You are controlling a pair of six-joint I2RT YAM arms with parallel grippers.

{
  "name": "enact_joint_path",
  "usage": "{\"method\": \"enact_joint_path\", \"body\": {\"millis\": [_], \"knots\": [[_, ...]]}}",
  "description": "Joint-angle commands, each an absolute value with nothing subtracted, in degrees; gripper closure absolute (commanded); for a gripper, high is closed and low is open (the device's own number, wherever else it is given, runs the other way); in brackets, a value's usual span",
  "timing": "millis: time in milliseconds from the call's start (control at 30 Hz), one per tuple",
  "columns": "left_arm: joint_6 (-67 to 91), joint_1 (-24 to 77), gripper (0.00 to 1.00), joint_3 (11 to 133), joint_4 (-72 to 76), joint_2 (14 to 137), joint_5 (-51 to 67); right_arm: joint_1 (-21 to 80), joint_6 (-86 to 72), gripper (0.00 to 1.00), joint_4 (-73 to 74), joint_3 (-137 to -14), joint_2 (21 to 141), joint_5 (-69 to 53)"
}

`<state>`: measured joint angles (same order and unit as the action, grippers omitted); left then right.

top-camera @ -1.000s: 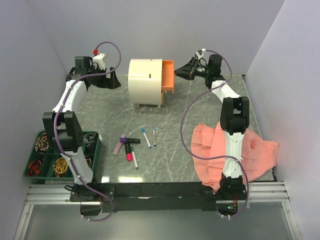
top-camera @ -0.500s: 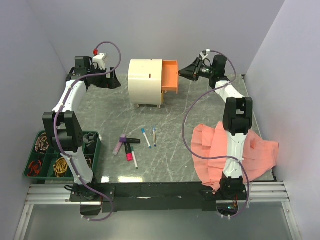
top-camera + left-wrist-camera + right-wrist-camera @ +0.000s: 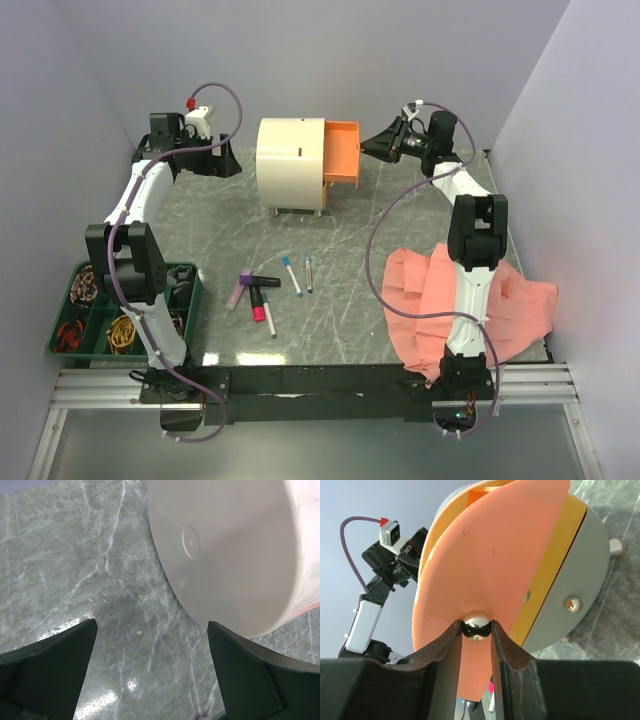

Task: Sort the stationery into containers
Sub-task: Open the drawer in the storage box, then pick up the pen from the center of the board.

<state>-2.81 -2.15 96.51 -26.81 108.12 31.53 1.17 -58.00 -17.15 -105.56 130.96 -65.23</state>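
The cream drum cabinet (image 3: 290, 165) stands at the back of the table, and its orange drawer (image 3: 340, 150) is pulled out to the right. My right gripper (image 3: 368, 147) is shut on that drawer's shiny round knob (image 3: 477, 627), which sits on the orange drawer front (image 3: 480, 555). A yellow drawer (image 3: 560, 560) beside it is closed. My left gripper (image 3: 228, 165) is open and empty beside the cabinet's flat left end (image 3: 225, 550). On the table lie a purple marker (image 3: 240, 290), a black-and-pink marker (image 3: 260, 302) and two white pens with blue caps (image 3: 291, 275).
A green compartment tray (image 3: 190, 285) of small bands sits at the near left beside the left arm. A salmon-pink cloth (image 3: 500, 300) is draped around the right arm's base. A second small knob (image 3: 571, 604) shows on the cabinet's grey face.
My right gripper has moved to the right with the knob, drawing the orange drawer further out of the cabinet. The left arm and the pens have not moved.
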Motion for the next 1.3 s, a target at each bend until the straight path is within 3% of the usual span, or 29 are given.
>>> {"method": "enact_joint_path", "body": {"millis": [0, 267, 300, 367, 500, 700, 833, 967, 1133, 1267], "knots": [[-3.3, -1.9, 0.01, 97.3, -24.9, 106.7, 31.1, 0.4, -56.5, 0.8, -16.9, -105.7, 127.7, -64.1], [-3.3, -1.9, 0.01, 96.8, -24.9, 106.3, 31.0, 0.4, -56.6, 0.75, -17.1, -106.8, 128.2, -63.5], [-3.3, -1.9, 0.0, 96.8, -24.9, 106.2, 31.0, 0.4, -56.9, 0.71, -17.1, -106.7, 128.1, -63.5], [-3.3, -1.9, 0.0, 96.8, -24.9, 106.1, 30.9, 0.4, -57.1, 0.52, -16.6, -106.3, 127.8, -63.0], [-3.8, -1.9, 0.0, 96.9, -25.1, 105.4, 29.6, 0.3, -57.2, 0.39, -17.8, -105.4, 126.0, -64.4], [-4.1, -1.9, 0.0, 95.8, -24.7, 101.4, 21.6, -3.8, -52.9, 0.36, -15.8, -96.3, 117.5, -64.8], [-1.2, -1.9, 0.01, 87.4, -24.4, 95.6, 17.1, -4.9, -36.9, 0.33, 3.4, -89.7, 108.7, -60.8], [-0.4, -0.9, 0.0, 79.5, -27.6, 89.1, 17.4, -2.5, -23.5, 0.39, 16.5, -78.4, 95.8, -50.8], [2.5, -0.4, 0.01, 75.9, -33.2, 86.8, 14.9, 10.3, -15.3, 0.39, 24.5, -67.9, 82.3, -29.6], [1.0, -1.0, 0.0, 73.0, -33.1, 81.2, 12.9, 26.0, -4.6, 0.43, 21.7, -61.4, 73.4, -25.4]]}}
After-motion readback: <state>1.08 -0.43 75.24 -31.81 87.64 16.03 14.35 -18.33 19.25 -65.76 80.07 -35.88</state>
